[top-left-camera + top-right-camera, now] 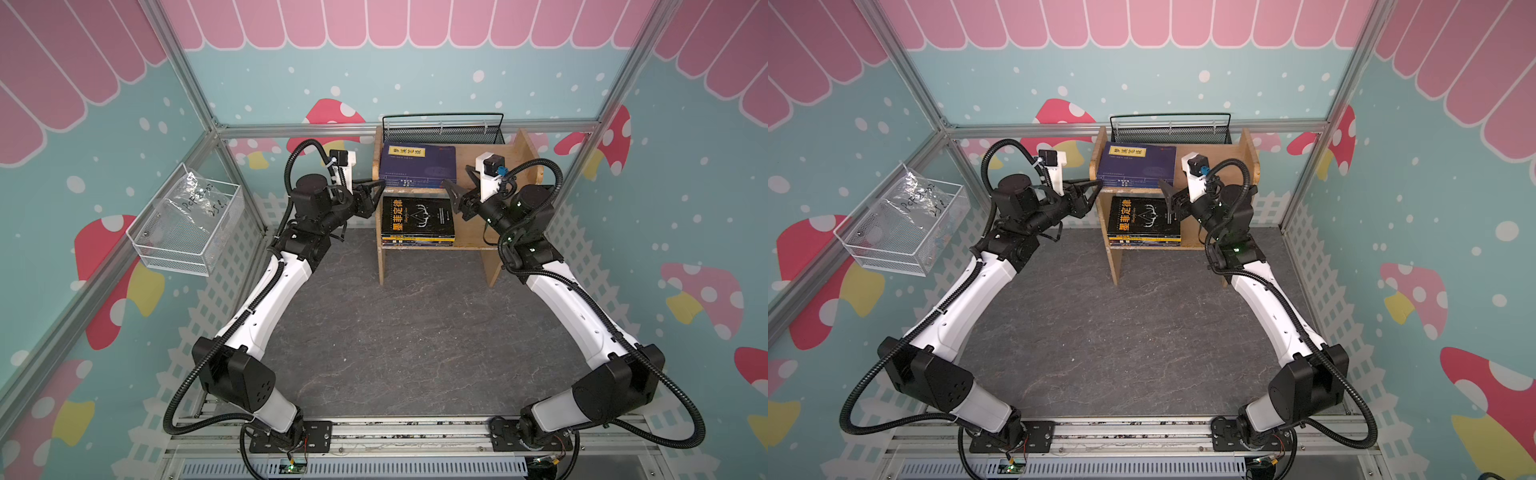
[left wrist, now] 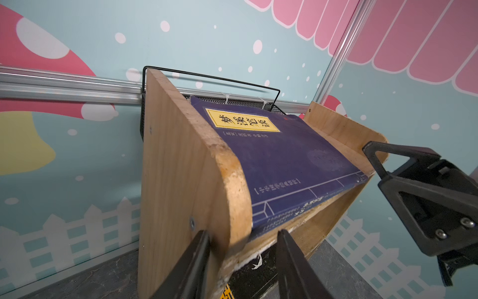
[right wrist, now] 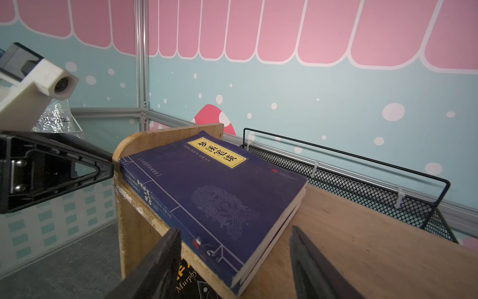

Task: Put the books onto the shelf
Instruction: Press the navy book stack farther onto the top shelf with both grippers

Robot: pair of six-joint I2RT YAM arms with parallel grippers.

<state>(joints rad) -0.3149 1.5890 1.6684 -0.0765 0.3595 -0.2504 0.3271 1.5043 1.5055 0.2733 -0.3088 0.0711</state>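
Observation:
The shelf [image 1: 524, 166] [image 1: 1250, 154] stands at the back middle of the grey mat. On its upper tier lies a stack of navy books [image 1: 417, 164] [image 1: 1138, 163] [image 2: 284, 160] [image 3: 212, 194] with a yellow title label. A black book [image 1: 417, 216] [image 1: 1144, 218] tops a thin pile with yellow spines on the lower tier. My left gripper [image 1: 381, 184] [image 2: 243, 233] is open, its fingers straddling the front edge of the shelf's left side panel [image 2: 176, 168]. My right gripper [image 1: 451, 193] [image 3: 235, 229] is open and empty at the navy stack's near right corner.
A black mesh basket [image 1: 442, 133] [image 3: 362, 186] hangs on the back rail behind the shelf. A white wire basket [image 1: 187, 224] holding a plastic bag is fixed to the left wall. Both arms reach over the grey mat [image 1: 415, 332] in front of the shelf.

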